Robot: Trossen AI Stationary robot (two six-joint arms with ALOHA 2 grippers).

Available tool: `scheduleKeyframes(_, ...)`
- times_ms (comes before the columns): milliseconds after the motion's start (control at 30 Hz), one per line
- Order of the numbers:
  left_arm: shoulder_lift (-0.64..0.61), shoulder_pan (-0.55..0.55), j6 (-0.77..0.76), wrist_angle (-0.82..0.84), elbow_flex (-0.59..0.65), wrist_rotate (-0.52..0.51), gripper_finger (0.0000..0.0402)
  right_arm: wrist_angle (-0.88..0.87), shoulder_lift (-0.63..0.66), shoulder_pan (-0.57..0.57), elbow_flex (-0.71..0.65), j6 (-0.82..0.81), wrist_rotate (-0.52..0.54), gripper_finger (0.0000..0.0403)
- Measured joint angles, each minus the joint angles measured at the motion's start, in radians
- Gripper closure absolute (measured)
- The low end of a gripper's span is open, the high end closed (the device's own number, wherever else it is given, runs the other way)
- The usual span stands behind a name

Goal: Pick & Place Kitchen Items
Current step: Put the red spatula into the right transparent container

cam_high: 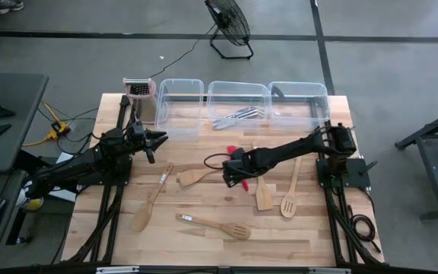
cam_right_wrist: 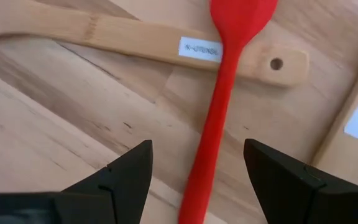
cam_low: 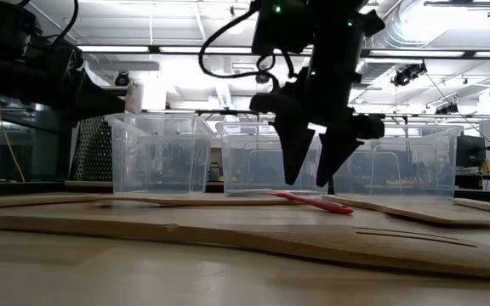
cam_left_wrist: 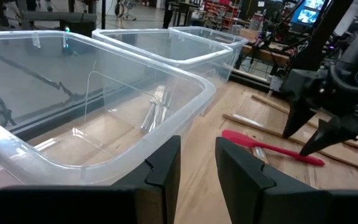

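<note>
The right gripper (cam_right_wrist: 194, 168) stands above the red spatula (cam_right_wrist: 219, 93), fingers apart astride its handle. The left gripper (cam_left_wrist: 197, 165), fingers apart and empty, waits well apart from the spatula.

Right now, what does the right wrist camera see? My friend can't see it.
The right gripper hangs open over a red spatula, its handle between the dark fingers. A wooden utensil handle with a white label lies under the spatula's blade on the wooden table.

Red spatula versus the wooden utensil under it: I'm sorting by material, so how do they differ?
The red spatula is bright red with a slim, rounded handle; the wooden utensil is pale with a flat, wide handle bearing a label and a hole. The spatula lies across the wooden one. Both lie on the table.
</note>
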State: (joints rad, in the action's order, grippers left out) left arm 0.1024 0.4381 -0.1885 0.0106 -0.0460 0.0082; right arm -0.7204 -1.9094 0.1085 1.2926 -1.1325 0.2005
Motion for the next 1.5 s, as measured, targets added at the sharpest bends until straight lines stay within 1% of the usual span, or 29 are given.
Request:
scheduleKeyframes(567,0.0,0.0,0.0,0.0,0.0,0.0,0.03,0.035,-0.055,-0.018,0.001,0.034,0.01,0.0158)
scheduleKeyframes(700,0.0,0.0,0.0,0.0,0.0,-0.001,0.03,0.046,-0.073,-0.027,0.0,0.04,0.009,0.0167)
scheduleKeyframes(900,0.0,0.0,0.0,0.0,0.0,-0.003,0.03,0.071,-0.089,-0.032,0.0,0.038,-0.009,0.0204)
scheduleKeyframes(1500,0.0,0.0,0.0,0.0,0.0,-0.002,0.03,0.083,-0.094,-0.04,0.002,0.026,-0.02,0.0348)
